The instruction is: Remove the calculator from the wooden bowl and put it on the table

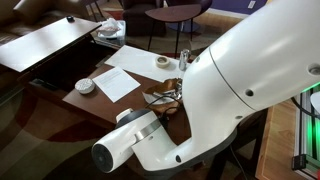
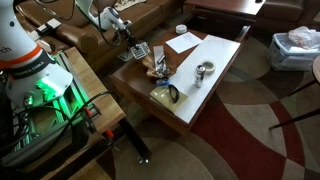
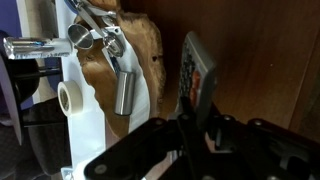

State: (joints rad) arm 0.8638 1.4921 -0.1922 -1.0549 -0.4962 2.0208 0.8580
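My gripper is shut on the calculator, a flat dark-grey device held edge-on between the fingers above the dark reddish-brown table. In an exterior view the gripper holds the calculator above the table, up and left of the wooden bowl. In the wrist view the wooden bowl lies beyond the calculator, with metal items by it. In an exterior view the bowl is partly hidden by my arm, and the gripper is hidden.
White paper sheets cover part of the table. A metal cup, a small white bowl and a tape roll stand on it. A yellowish object lies near the table's front edge. Chairs and a sofa surround the table.
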